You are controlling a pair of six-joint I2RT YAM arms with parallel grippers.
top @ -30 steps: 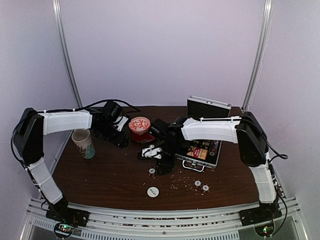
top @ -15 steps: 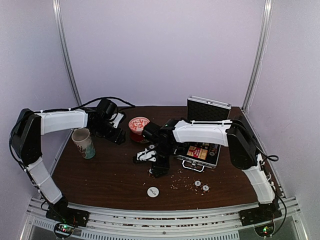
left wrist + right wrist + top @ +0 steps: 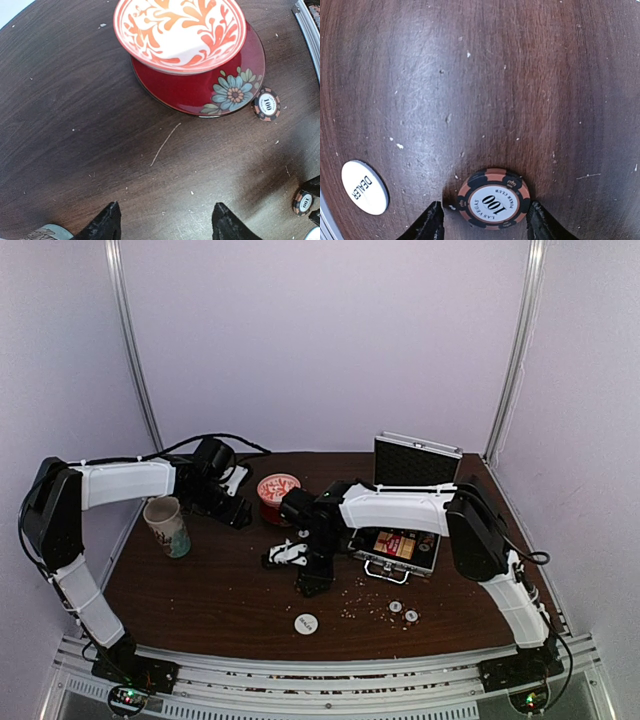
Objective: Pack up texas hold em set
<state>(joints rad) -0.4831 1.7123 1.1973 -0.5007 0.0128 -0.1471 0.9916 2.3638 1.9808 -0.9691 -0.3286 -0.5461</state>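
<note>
Briefcase (image 3: 428, 552): right of centre in the top view, on the brown table (image 3: 200, 590). It is open, mouth up. The lid (image 3: 417, 458) stands upright at the far side, and the handle (image 3: 384, 567) faces the bottom of the frame. The long axis runs left to right, dipping slightly toward the lower right. The red-yellow card box (image 3: 397, 544) lies inside, along the same axis.

Below the case, near the front edge: pair of chips (image 3: 396, 607), just beside each other. Further left, alone: white dealer disc (image 3: 306, 622).

Right wrist view: poker chip (image 3: 493, 198) marked 100, flat on the wood at bottom centre. The right gripper (image 3: 486, 222) straddles it with jaws apart and has not clamped it. The dealer disc shows at lower left.

Left wrist view: left gripper (image 3: 165, 225) is spread wide over bare wood, holding nothing. Upper frame: red-white bowl (image 3: 180, 30) on its saucer (image 3: 220, 85), with a second 100 chip (image 3: 267, 104) touching the saucer's right rim. A third chip (image 3: 303, 202) sits at lower right.

Paper cup (image 3: 168, 527) stands upright at left of the top view.
</note>
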